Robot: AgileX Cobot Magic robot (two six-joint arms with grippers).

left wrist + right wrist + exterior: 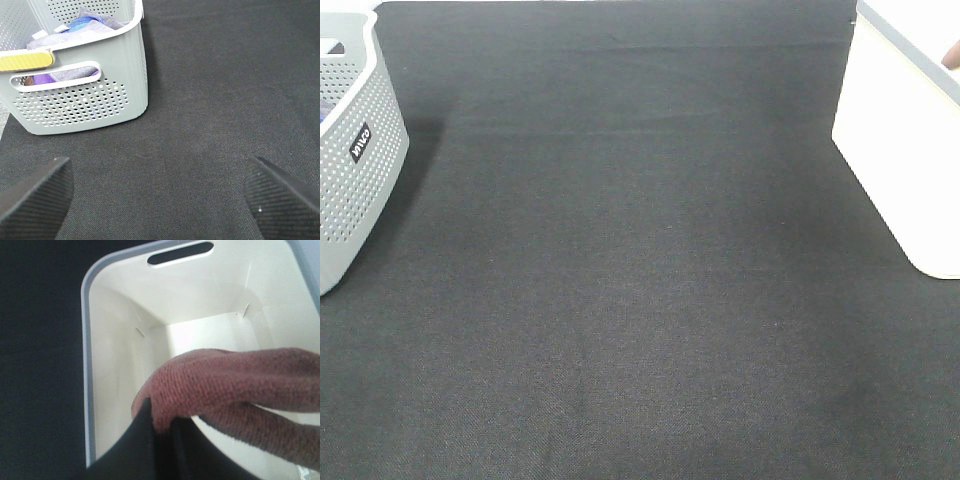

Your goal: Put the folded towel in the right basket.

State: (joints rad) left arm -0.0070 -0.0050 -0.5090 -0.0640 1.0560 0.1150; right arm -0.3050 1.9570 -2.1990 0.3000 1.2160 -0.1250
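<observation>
Evidently the task is close to its end but not finished: the folded towel (235,380) hangs from the right end effector (159,426), whose dark fingers are pressed together on one edge of the fabric, directly over the open mouth of the right basket (88,340). Whether the towel has dipped below the rim cannot be told from the wrist view. In the high view only a reddish sliver shows at the frame's edge above that basket. What remains, by this reading, is to lower the towel, let go and pull the arm clear. The left end effector (159,197) is spread wide with nothing between its fingers, hovering over the counter (640,300) near the grey basket (85,105) and seemingly taking no part. The towel is a dusty red, coarse looped weave, soft and thick, doubled into rounded layers that sag. The right basket is smooth white plastic, glossy inside, with rounded corners, a pale grey rim and a slot handle (180,252) cut in its far wall; a small clear, patterned item shows inside it. The grey basket is stiff plastic dotted with small holes, carries a yellow grip on its handle and holds purple, blue and grey cloth. Matte black woven fabric covers the counter, lightly creased.
</observation>
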